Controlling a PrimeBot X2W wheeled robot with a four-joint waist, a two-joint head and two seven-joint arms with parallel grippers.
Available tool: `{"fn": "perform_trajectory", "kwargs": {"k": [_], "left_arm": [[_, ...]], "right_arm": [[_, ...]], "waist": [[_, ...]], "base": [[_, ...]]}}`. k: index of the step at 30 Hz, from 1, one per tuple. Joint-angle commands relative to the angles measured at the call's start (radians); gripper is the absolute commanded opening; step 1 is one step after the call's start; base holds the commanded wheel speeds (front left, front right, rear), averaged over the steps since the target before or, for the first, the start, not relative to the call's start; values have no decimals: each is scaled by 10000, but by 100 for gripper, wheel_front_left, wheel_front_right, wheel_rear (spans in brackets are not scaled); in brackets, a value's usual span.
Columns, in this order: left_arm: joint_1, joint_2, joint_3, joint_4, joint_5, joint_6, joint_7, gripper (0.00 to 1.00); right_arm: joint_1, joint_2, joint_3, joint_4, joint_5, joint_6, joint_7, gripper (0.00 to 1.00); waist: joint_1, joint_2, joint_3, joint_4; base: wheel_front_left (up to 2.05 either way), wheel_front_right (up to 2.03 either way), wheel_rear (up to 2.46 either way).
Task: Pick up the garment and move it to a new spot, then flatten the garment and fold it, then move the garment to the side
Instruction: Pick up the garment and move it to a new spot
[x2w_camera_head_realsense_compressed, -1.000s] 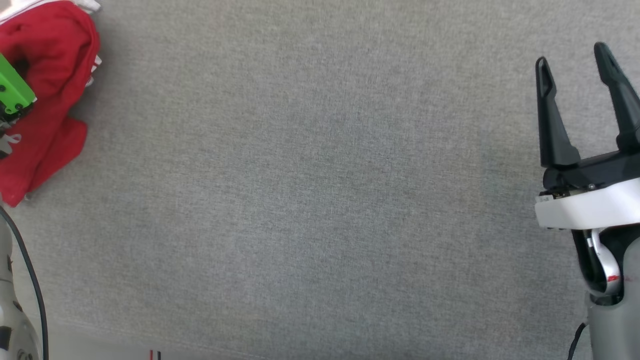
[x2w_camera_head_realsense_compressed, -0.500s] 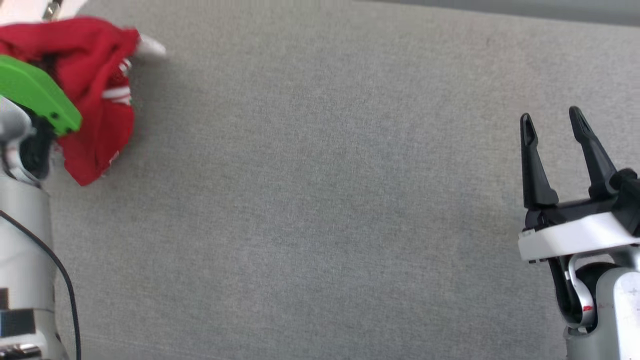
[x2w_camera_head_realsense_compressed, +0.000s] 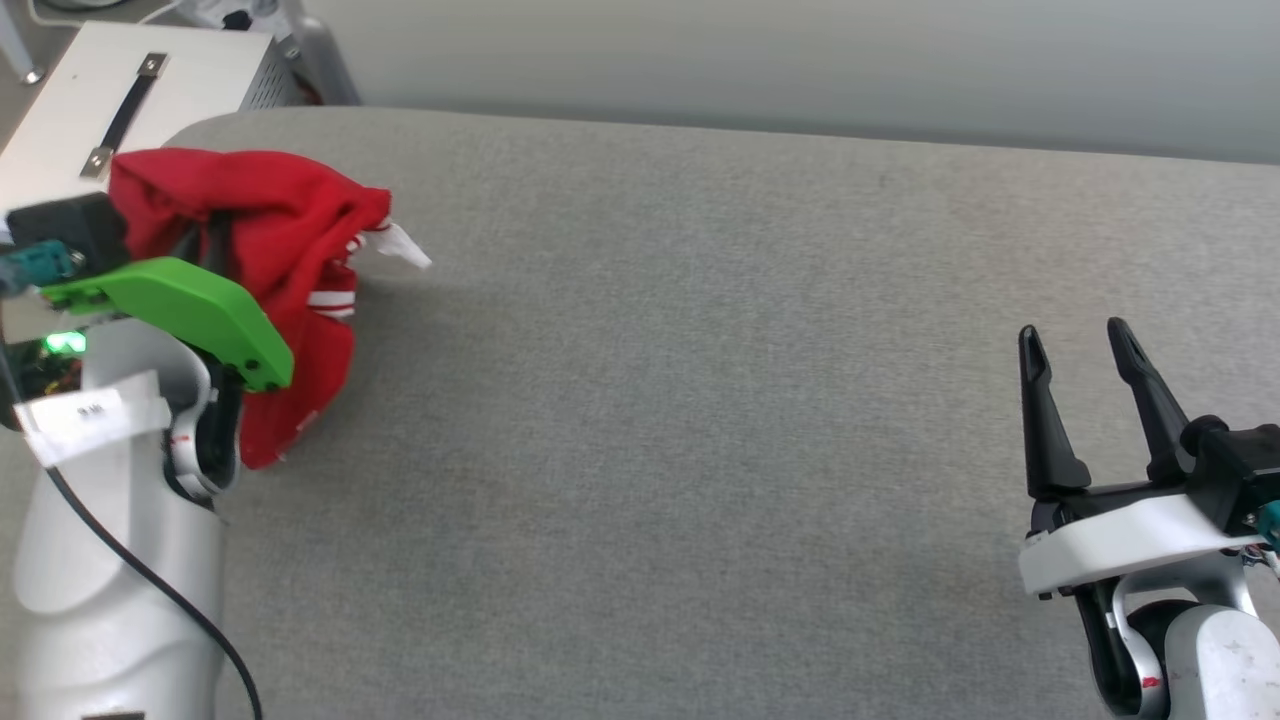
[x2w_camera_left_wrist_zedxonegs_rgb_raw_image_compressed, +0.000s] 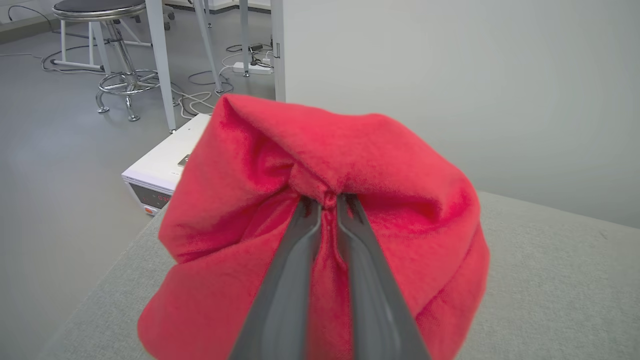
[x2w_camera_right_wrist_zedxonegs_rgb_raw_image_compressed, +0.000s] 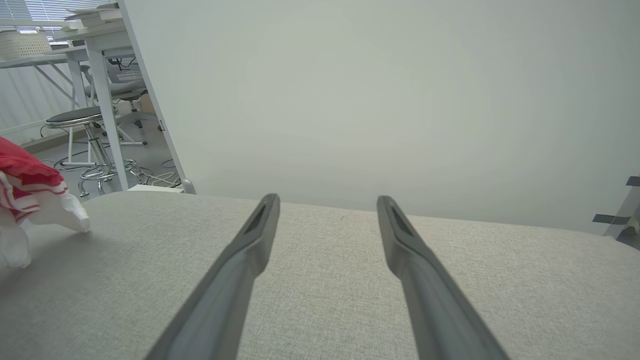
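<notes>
Closely, left tool (x2w_camera_left_wrist_zedxonegs_rgb_raw_image_compressed: 328, 200) pinching garment (x2w_camera_left_wrist_zedxonegs_rgb_raw_image_compressed: 380, 150), stool (x2w_camera_left_wrist_zedxonegs_rgb_raw_image_compressed: 97, 6) behind

Head camera above grey surface (x2w_camera_head_realsense_compressed: 700, 420); wrist cameras low, garment (x2w_camera_left_wrist_zedxonegs_rgb_raw_image_compressed: 380, 160) apparently common.

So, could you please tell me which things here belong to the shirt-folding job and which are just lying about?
Job in hand:
- red shirt, bunched and pinched between the left fingers
- right fingers, open and empty
- grey table, the work surface

Just lying about:
- white box
- stool
- floor cables
</notes>
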Motion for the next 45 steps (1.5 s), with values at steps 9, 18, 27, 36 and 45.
{"fn": "perform_trajectory", "kwargs": {"k": [9, 18, 27, 36, 45], "left_arm": [[1570, -1210, -1185, -2072, 171, 122, 238, 0], [2007, -2183, -3127, -2766, 122, -323, 803, 0], [2561, -2354, -4373, -1768, 445, 0, 842, 0], [2570, -2285, -4994, -369, 818, -116, 546, 7], [2718, -2371, -5047, -977, 652, -3, -799, 100]], "right_arm": [[279, 106, 227, 192, 167, -11, 25, 100], [302, 115, 302, 207, 342, -11, -7, 100], [125, 117, 355, 170, 458, -11, -85, 100], [-44, 117, 273, 248, 474, -11, -181, 100], [125, 117, 255, 425, 452, -11, -155, 100]], "waist": [[1, 0, -741, -1474], [1, 0, -455, -2281], [1, 0, 232, -2747], [1, 0, 519, -2559], [1, 0, -222, -1959]], "base": [[0, 0, 0], [0, 0, 0], [0, 0, 0], [0, 0, 0], [0, 0, 0]]}}
